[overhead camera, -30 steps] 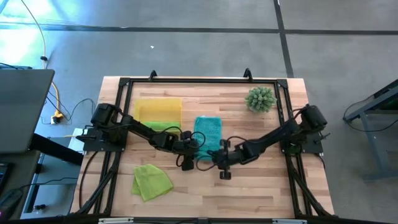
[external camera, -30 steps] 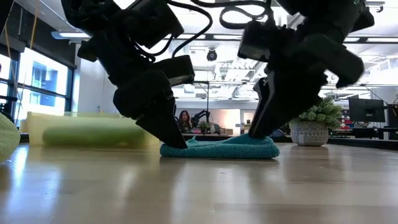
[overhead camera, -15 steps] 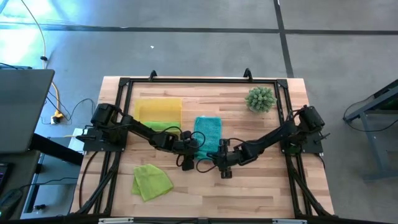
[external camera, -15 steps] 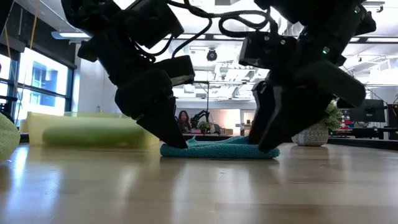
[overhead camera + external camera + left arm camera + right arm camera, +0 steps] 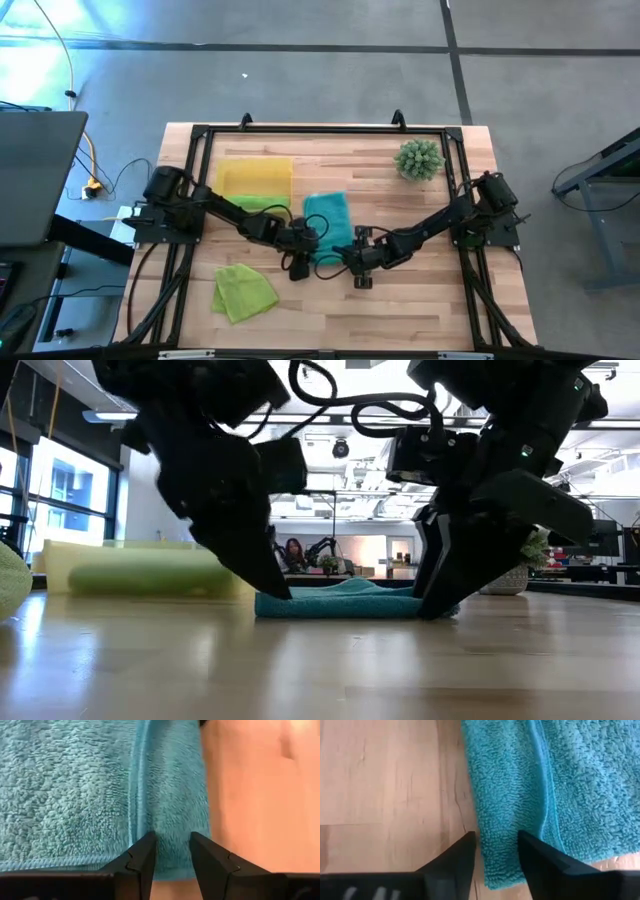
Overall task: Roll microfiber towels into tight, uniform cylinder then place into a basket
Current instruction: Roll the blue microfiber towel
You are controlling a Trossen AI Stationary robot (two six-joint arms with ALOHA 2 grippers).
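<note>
The teal towel lies flat near the middle of the table, just right of the yellow basket, which sits at the far left and holds a rolled lime green towel. A second lime green towel lies crumpled at the near left, well apart from the others. The left gripper is down at the near left corner of the teal towel, its fingers set a narrow gap apart with the towel's edge lying between the tips; whether the cloth is pinched cannot be told. The right gripper is down at the towel's near right corner, its fingers likewise slightly parted and straddling the cloth's edge. In the low view both grippers touch the near edge of the teal towel, one at each end. A spiky green plant stands at the far right of the table.
</note>
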